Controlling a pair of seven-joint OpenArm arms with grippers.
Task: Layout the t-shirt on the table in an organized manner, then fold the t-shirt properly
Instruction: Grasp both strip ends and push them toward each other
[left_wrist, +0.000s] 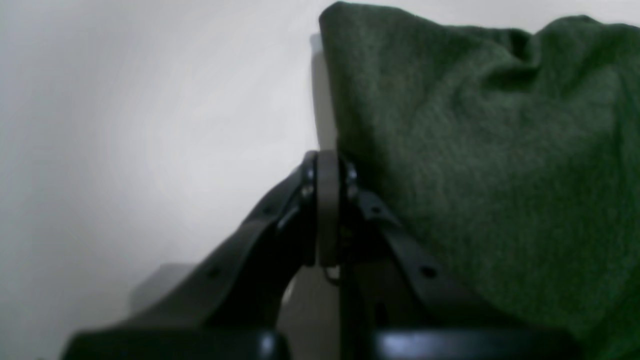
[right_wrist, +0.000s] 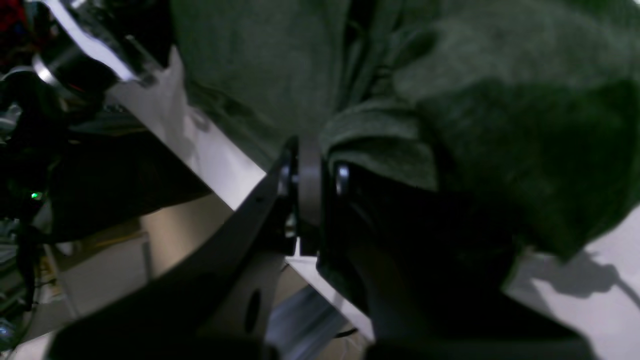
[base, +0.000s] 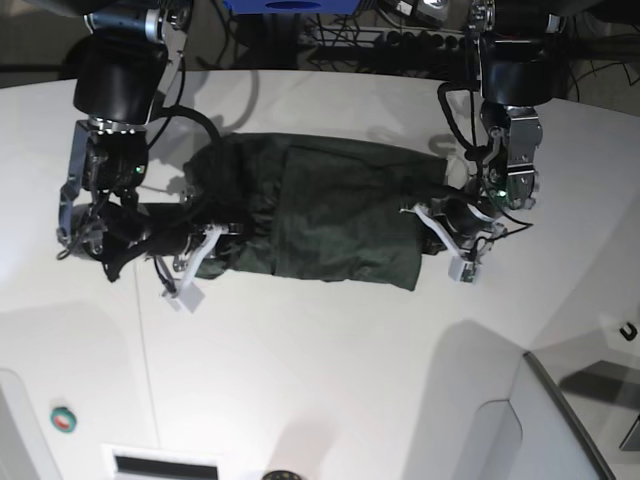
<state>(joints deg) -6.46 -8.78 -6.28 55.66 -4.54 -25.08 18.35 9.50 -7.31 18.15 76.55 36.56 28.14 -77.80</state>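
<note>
Now lying across the middle of the white table (base: 320, 380): the dark green t-shirt (base: 320, 210), bunched and wrinkled at its left end in the base view, flatter at the other end. Pressing into that bunched end, near the table edge: the right gripper (right_wrist: 310, 185), fingers together, a fold of cloth seeming to be pinched between them, though partly hidden by shadow. Sitting at the flatter end, just beside the cloth edge: the left gripper (left_wrist: 327, 200), fingers together; cannot tell whether holding any fabric. Fixed to both wrists: white brackets (base: 188, 298). Resting near the front corner: a small green ring (base: 63, 420). Crowding the far side: black cables (base: 380, 40).
</note>
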